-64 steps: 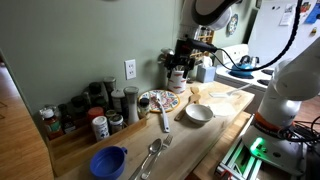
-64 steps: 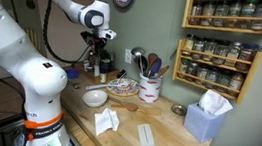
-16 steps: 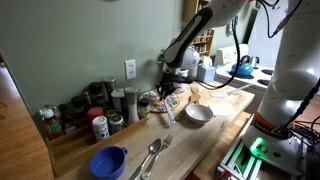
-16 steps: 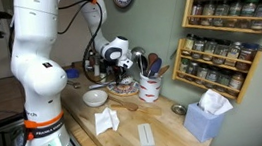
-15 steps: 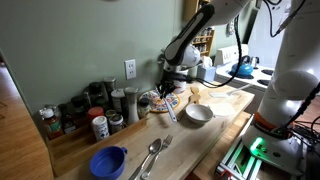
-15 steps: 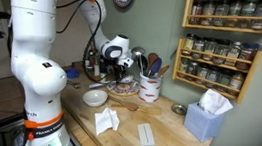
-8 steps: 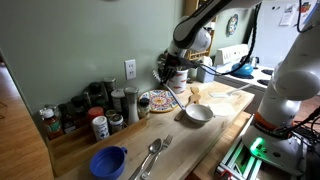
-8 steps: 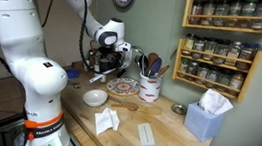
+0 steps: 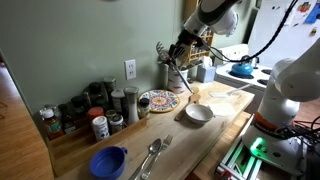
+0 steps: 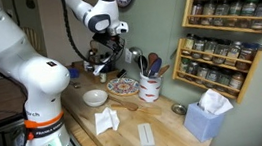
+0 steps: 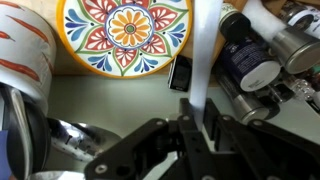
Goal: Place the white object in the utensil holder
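Observation:
In the wrist view my gripper (image 11: 197, 118) is shut on the white object (image 11: 203, 50), a slim pale stick that runs up out of the jaws past the patterned plate (image 11: 125, 35). The utensil holder (image 11: 22, 55), a pale crock with orange marks, shows at that view's left edge. In both exterior views the gripper (image 9: 183, 55) (image 10: 108, 48) hangs well above the counter. It is close to the utensil holder (image 9: 165, 72) (image 10: 151, 84), which has dark and metal utensils sticking up.
Dark spice jars (image 9: 95, 110) line the wall. A white bowl (image 9: 198, 113), a blue bowl (image 9: 108, 160), a metal spoon and a fork (image 9: 152, 155) sit on the wooden counter. A tissue box (image 10: 209, 114) and a wall spice rack (image 10: 220, 22) are nearby.
The arm has risen from low over the patterned plate to high above the counter, carrying the white object with it. The jaws, open earlier, are now shut.

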### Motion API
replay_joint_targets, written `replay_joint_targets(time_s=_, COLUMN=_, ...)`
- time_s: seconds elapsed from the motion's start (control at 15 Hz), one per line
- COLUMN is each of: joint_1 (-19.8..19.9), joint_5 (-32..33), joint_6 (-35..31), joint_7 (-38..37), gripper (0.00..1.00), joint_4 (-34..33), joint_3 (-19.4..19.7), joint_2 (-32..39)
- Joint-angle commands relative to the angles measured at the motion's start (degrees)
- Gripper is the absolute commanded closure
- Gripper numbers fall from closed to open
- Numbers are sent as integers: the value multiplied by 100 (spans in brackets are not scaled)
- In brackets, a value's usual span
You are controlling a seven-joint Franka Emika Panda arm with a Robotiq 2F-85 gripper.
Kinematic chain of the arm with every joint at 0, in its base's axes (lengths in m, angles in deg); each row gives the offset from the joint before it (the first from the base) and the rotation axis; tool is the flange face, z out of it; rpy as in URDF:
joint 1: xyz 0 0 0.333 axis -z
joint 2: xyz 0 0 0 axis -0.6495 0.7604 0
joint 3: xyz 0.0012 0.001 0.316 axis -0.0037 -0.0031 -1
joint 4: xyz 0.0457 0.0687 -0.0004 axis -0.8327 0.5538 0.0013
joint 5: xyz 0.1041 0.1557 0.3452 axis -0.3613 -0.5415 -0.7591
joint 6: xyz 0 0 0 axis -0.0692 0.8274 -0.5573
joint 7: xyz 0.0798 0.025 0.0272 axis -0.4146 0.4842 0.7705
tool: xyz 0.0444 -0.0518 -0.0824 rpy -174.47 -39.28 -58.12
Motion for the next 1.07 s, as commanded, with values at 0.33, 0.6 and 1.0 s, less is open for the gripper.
replay_joint_targets(time_s=0.33, joint_1=922, joint_5=958, joint_6=5, joint_7=-805, gripper=96, joint_4=249, joint_3=179, joint_2=-1376)
replay_joint_targets(time_s=0.6, joint_1=1915, joint_5=1569, joint_6=26, joint_7=-1500, gripper=96, joint_4=248, joint_3=164, joint_2=-1638)
replay_joint_targets(time_s=1.0, joint_1=2918, joint_5=1821, joint_6=-668, joint_7=-2921, gripper=96, joint_4=236, joint_3=-398, joint_2=-1355)
